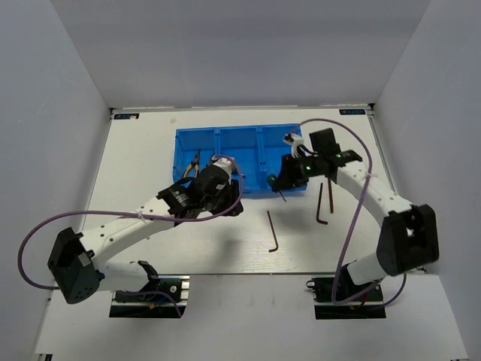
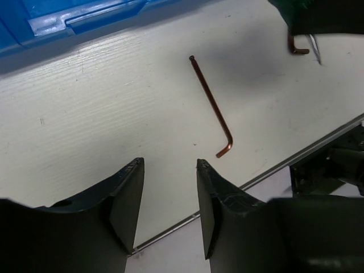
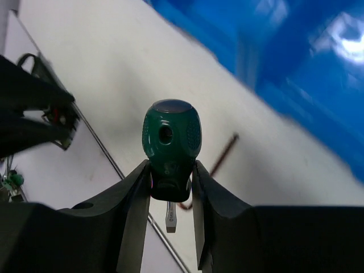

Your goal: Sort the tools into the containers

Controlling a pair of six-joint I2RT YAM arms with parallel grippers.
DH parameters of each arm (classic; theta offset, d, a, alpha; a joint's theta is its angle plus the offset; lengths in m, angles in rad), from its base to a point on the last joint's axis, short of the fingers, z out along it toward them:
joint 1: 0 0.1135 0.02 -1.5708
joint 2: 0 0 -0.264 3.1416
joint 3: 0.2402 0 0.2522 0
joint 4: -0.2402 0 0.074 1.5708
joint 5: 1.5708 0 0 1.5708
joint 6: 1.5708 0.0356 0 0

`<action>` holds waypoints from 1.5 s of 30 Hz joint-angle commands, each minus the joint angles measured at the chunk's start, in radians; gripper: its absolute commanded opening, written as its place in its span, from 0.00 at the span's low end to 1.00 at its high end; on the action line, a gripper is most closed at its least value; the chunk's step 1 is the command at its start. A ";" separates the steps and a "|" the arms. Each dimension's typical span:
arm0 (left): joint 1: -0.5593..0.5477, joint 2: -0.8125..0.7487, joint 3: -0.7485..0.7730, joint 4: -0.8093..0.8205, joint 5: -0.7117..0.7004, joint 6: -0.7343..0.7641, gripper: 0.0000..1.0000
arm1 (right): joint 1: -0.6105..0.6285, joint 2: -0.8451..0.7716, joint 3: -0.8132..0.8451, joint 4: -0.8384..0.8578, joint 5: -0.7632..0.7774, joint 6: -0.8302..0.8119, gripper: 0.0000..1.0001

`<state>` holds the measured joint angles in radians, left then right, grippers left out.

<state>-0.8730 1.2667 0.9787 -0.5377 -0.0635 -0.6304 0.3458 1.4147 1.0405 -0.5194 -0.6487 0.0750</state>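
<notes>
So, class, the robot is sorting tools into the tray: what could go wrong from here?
1. The right pincer clamps the green screwdriver only at its narrow neck; it may pivot or slip before reaching the blue tray.
2. The hex key lies flat and thin on the table, so the open left pincer may skid over it.
3. Both pincers work near the tray's front edge and could bump.

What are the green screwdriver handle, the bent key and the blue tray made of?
Screwdriver handle: probably plastic, glossy green with dimpled grip patches. Bent key: looks like metal, thin with a coppery sheen. Blue tray: likely plastic, bright, with shiny highlights.
</notes>
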 commanded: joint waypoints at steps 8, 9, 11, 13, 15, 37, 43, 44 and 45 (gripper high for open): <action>-0.021 -0.122 -0.026 -0.028 -0.050 -0.051 0.59 | 0.140 0.328 0.440 0.068 0.143 0.072 0.00; -0.030 -0.113 -0.026 -0.028 -0.050 -0.051 0.60 | 0.159 0.348 0.502 0.033 0.174 0.066 0.00; -0.031 -0.090 -0.026 -0.019 -0.041 -0.051 0.60 | 0.170 0.413 0.550 0.012 0.280 0.052 0.04; -0.050 -0.047 -0.026 -0.019 -0.032 -0.051 0.60 | 0.177 0.443 0.581 -0.011 0.331 0.039 0.26; -0.050 -0.038 -0.026 0.007 -0.021 -0.051 0.60 | 0.177 0.455 0.595 -0.010 0.334 0.036 0.40; -0.191 0.489 0.340 -0.048 0.018 -0.037 0.27 | -0.016 -0.031 0.256 -0.269 0.674 -0.012 0.00; -0.245 0.683 0.511 -0.205 -0.035 -0.121 0.43 | -0.131 -0.216 -0.046 -0.286 0.628 -0.057 0.31; -0.245 0.695 0.523 -0.215 -0.050 -0.130 0.45 | -0.139 -0.253 -0.069 -0.286 0.623 -0.064 0.31; -0.245 0.707 0.534 -0.229 -0.062 -0.141 0.45 | -0.140 -0.264 -0.107 -0.260 0.623 -0.061 0.31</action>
<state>-1.1038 1.9743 1.4582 -0.6762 -0.0757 -0.7189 0.2138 1.2293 0.9829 -0.7780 -0.0093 0.0418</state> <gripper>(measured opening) 0.442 0.305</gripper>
